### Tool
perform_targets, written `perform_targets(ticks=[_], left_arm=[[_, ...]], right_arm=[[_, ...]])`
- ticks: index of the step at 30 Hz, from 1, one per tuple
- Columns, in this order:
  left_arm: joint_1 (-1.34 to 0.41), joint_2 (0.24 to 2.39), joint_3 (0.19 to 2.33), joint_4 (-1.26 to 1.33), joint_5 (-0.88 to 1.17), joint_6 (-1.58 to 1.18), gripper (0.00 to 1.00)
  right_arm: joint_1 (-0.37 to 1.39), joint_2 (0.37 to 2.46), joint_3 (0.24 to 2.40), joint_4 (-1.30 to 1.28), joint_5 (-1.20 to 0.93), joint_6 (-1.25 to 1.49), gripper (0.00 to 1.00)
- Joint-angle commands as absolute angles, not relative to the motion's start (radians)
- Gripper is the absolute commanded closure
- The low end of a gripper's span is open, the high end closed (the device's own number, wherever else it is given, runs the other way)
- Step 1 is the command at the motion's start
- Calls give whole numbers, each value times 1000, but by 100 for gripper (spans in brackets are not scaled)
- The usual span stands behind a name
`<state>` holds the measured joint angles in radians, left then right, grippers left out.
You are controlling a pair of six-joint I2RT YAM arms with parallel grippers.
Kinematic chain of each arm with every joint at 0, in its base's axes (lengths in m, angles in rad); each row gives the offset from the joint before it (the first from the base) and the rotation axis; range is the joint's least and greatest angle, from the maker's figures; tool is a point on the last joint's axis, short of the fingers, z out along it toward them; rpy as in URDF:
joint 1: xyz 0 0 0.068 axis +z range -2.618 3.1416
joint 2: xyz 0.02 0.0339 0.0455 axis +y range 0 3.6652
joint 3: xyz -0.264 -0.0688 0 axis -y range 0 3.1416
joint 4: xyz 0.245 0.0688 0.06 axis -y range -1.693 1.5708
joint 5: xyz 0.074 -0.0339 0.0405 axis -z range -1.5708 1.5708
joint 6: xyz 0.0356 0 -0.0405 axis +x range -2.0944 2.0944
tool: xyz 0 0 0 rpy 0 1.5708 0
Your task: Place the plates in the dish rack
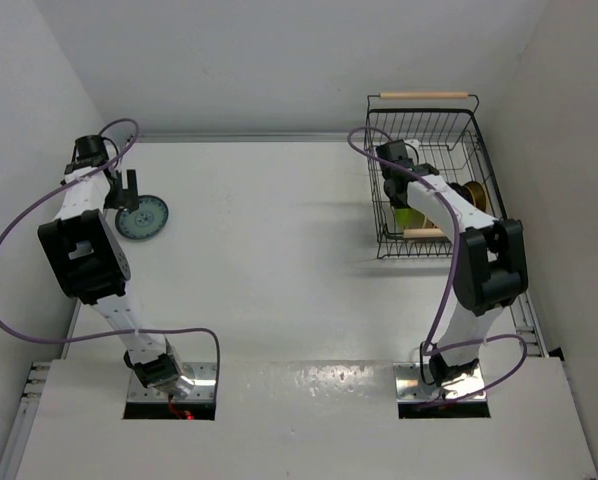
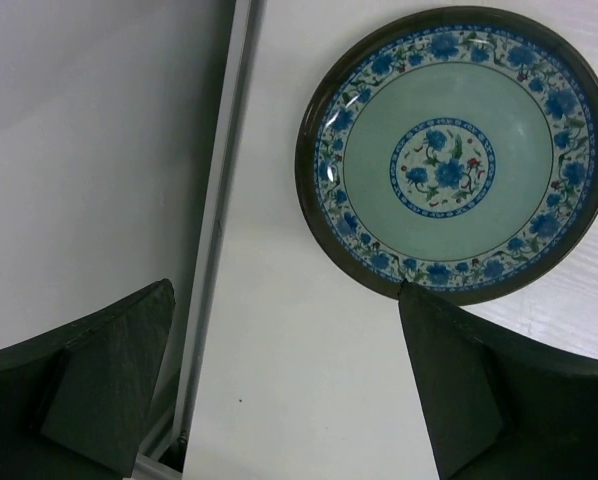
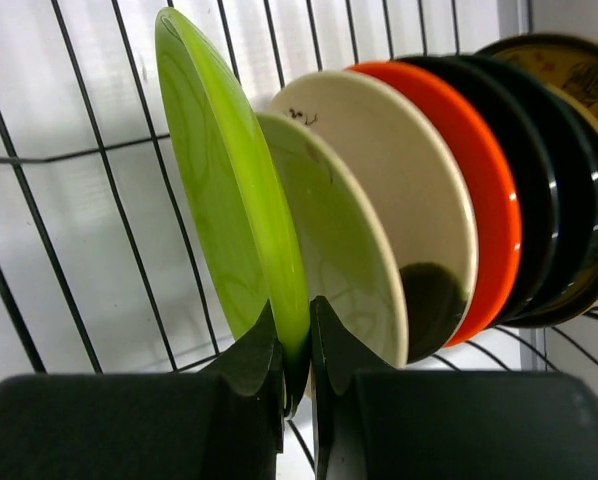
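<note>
A teal patterned plate (image 1: 142, 218) lies flat on the table at the far left, and fills the upper right of the left wrist view (image 2: 454, 155). My left gripper (image 1: 127, 195) (image 2: 286, 290) is open and empty just beside it, both fingertips well above the table. My right gripper (image 1: 397, 195) (image 3: 297, 330) is inside the dish rack (image 1: 424, 96) and shut on the rim of the lime green plate (image 3: 229, 180), held upright. Behind it stand the beige plate (image 3: 349, 260), the cream plate with a dark patch (image 3: 409, 200), the orange plate (image 3: 489, 190), black plates (image 3: 549, 200) and a brown-gold plate (image 3: 579, 70).
The rack's wire wall (image 3: 39, 153) is close on the left of the green plate. The side wall (image 2: 89, 150) and the table's edge rail (image 2: 219, 200) run just left of the left gripper. White walls enclose the table on three sides.
</note>
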<state>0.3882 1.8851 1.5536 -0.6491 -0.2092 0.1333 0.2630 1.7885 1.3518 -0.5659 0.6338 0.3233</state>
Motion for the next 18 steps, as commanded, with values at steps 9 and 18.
perform_targets(ticks=[9,18], left_arm=[[425,1890,1542,-604,-178,149,1],[443,1963,1561,-594,-25,167,1]], right_arm=[[265,1776,1322,-604,635,394,96],[261,1709,1365,-634,600,344,48]])
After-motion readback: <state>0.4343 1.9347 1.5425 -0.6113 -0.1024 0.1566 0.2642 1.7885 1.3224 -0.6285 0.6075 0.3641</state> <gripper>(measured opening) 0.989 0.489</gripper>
